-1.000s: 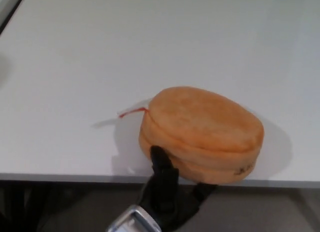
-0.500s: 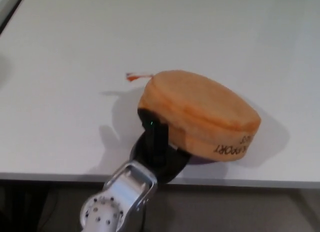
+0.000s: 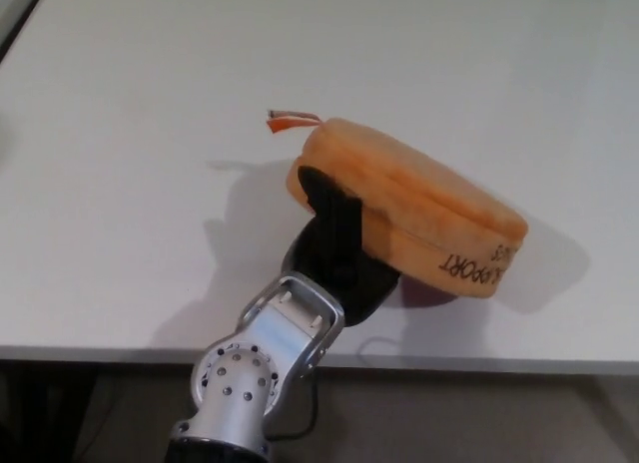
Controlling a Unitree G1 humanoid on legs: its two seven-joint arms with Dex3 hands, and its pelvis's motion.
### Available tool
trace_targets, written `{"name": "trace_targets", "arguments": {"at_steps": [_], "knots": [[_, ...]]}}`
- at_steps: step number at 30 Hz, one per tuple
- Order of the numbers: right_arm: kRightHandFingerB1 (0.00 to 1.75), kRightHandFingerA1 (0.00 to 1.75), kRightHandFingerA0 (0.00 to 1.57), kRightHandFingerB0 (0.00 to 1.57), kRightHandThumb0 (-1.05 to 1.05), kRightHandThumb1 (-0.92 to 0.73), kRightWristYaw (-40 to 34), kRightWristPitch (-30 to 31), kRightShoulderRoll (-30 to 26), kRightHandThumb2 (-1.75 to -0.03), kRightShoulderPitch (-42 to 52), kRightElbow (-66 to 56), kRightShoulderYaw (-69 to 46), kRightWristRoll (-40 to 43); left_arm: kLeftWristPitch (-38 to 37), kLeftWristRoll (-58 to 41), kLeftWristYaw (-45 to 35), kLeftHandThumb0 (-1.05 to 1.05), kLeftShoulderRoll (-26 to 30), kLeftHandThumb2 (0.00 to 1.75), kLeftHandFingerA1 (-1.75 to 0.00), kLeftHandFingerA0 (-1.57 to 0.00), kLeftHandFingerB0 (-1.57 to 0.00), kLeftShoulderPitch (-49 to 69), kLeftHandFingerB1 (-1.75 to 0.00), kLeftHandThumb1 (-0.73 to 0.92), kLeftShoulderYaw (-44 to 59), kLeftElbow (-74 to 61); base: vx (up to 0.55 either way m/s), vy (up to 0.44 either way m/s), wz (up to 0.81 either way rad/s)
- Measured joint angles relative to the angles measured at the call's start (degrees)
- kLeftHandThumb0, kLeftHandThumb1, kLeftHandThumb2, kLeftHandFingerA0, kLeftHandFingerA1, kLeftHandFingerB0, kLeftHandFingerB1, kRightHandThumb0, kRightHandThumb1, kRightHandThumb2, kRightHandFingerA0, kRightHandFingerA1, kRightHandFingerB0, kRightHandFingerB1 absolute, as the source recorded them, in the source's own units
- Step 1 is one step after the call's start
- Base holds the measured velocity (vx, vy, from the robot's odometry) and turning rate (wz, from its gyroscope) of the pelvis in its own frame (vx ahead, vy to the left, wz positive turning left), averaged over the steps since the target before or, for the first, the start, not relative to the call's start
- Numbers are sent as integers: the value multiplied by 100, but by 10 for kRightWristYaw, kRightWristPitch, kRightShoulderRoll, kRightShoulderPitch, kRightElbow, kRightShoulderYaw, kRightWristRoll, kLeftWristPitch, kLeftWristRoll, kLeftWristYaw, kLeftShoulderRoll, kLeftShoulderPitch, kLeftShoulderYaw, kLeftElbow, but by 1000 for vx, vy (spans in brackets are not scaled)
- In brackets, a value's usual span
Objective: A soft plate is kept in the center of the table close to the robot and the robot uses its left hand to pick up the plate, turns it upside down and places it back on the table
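Here, one orange soft plate (image 3: 419, 209) in the grip of one left robot hand (image 3: 339, 238), above one white table (image 3: 130, 184).

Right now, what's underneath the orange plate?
The left hand grips the orange plate at its near left edge, holding it tilted. Below it lies the white table, with a shadow. The fingers beneath the plate and its underside are hidden.

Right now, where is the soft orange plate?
In the head view, the soft orange round plate is held tilted by the black left hand, near the white table front edge, slightly right of centre.
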Motion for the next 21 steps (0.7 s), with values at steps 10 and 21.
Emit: {"name": "trace_targets", "arguments": {"at_steps": [10,21], "knots": [[34,44,69,30,-61,-83,0,0,0,-66,-3,-6,0,2,0,65,93,-105,-2,116,-11,0,0,-4,0,78,0,1,0,0,0],[34,44,69,29,-60,-85,0,2,-1,-67,-5,-9,0,1,50,118,91,-82,44,102,-59,-19,-7,-9,-32,65,-23,21,0,0,0]]}}
